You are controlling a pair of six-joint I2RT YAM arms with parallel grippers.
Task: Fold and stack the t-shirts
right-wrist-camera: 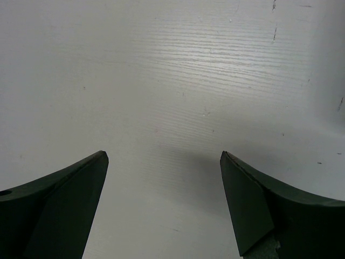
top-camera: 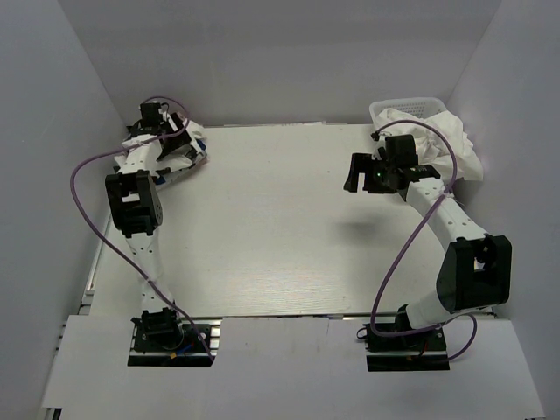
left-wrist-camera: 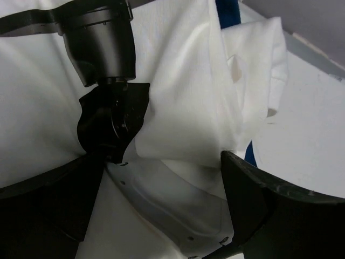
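Note:
A pile of white t-shirts [top-camera: 186, 150] lies at the table's far left corner. In the left wrist view the white cloth [left-wrist-camera: 183, 81] fills the frame, with a strip of a blue t-shirt [left-wrist-camera: 228, 13] showing beneath it. My left gripper [top-camera: 171, 140] hovers over this pile with its jaws wide apart [left-wrist-camera: 161, 156] and nothing held between them; a dark picture printed on the white cloth crosses the view. Another white t-shirt [top-camera: 455, 144] hangs crumpled over the basket at the far right. My right gripper [top-camera: 359, 173] is open and empty [right-wrist-camera: 163, 155] above bare table.
A white mesh basket [top-camera: 404, 106] stands at the back right corner. Grey walls close in the table [top-camera: 280, 219] on the left, back and right. Purple cables loop beside both arms.

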